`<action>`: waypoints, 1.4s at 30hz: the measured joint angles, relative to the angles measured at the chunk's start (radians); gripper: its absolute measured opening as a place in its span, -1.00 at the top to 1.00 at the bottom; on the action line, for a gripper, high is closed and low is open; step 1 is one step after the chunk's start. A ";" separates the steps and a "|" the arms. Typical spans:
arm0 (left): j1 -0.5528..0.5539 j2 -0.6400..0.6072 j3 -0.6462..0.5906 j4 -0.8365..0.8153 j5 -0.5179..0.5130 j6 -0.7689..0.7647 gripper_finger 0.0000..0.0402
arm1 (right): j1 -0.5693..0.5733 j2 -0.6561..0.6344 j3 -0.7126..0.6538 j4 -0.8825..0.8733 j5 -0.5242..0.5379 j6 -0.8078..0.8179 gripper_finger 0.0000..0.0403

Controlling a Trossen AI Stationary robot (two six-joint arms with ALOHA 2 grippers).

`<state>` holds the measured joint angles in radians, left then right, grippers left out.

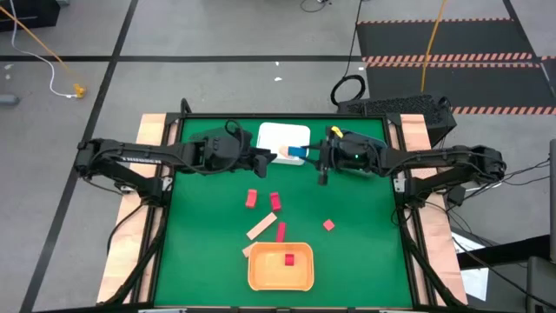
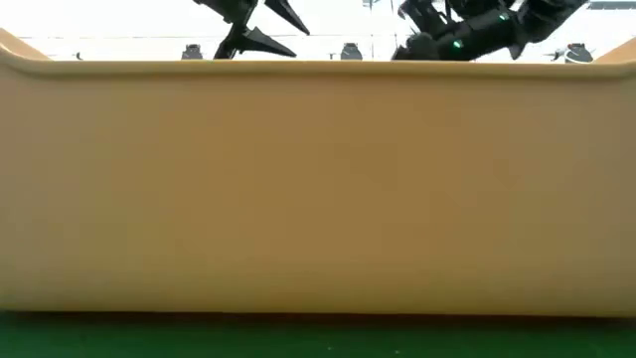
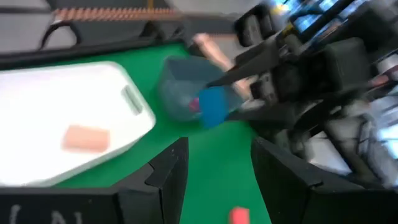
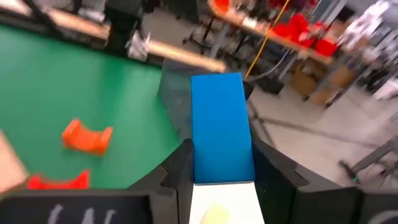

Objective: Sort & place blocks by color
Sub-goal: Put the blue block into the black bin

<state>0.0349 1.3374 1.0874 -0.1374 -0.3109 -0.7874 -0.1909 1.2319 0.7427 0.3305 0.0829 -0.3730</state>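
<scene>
We have the blue block (image 4: 221,127) clamped between the right gripper (image 4: 222,163)'s fingers, which press on its two long flat sides while most of its length sticks out ahead of the fingertips. In the high view it hangs at the far side of the table (image 1: 365,252), just beside the white bin (image 1: 282,136). We judge it a light, rigid wooden bar with smooth painted faces: it will not deform, but it could pivot or slide if we grip it only by one end. A hold nearer its middle, across the flat sides, would suit it best.

The left gripper (image 3: 214,163) faces it with fingers partly open and nothing between them; beyond its fingertips lie the blue block and the white bin, which holds a tan block (image 3: 86,137).

The red blocks (image 1: 263,200) lie well apart from both sets of fingers, toward the near side, as does the tan bar (image 1: 261,228). One red cube (image 1: 289,258) sits in the orange bin (image 1: 261,280). They should handle alike: small, stiff, best pinched on parallel faces.
</scene>
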 joint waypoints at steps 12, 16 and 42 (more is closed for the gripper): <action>-0.005 0.100 0.005 0.244 0.080 -0.039 0.13 | 0.031 0.007 0.055 0.051 -0.001 -0.021 0.43; -0.005 0.130 0.003 0.282 0.081 -0.059 0.13 | 0.057 0.005 0.055 0.053 0.002 -0.036 0.42; 0.011 0.148 0.004 0.291 0.097 -0.117 0.13 | 0.102 0.007 0.055 0.038 0.020 -0.094 0.42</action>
<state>0.0456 1.4857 1.0916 0.1539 -0.2136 -0.9045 -0.0891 1.2385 0.7975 0.3684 0.1029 -0.4675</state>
